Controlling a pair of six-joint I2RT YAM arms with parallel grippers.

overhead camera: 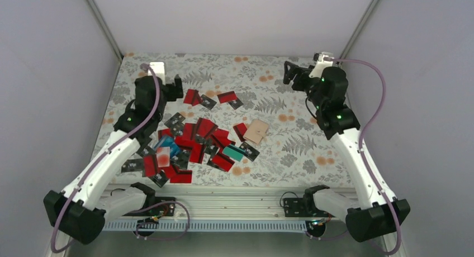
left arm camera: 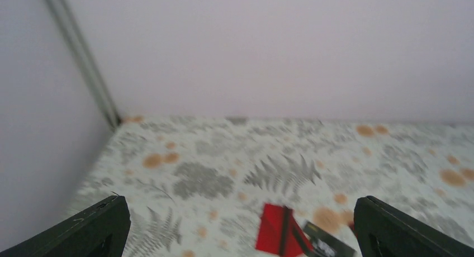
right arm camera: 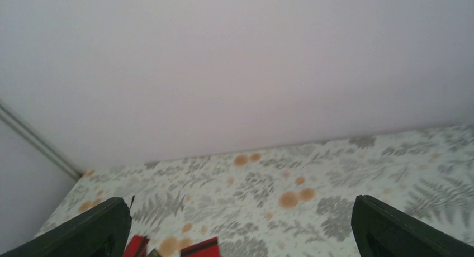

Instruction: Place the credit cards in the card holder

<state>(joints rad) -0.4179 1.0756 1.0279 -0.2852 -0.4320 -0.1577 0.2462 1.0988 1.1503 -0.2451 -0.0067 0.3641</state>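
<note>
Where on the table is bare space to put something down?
Bare floral cloth lies between the flat tan card holder and the right arm, and along the far wall. The heap of red, black and teal plastic cards crowds the centre-left.

Cards scattered on a floral table [overhead camera: 313, 151], both arms reaching toward its far edge.
The credit cards [overhead camera: 190, 142], mostly red with some black and one teal, lie in a loose heap left of the frame's centre, with a few more apart above it. The tan card holder [overhead camera: 257, 132] lies flat just right of the heap. The left gripper [overhead camera: 176, 88] is at upper left beside the upper cards, and the right gripper [overhead camera: 289, 72] is at upper right, well apart from them.
</note>
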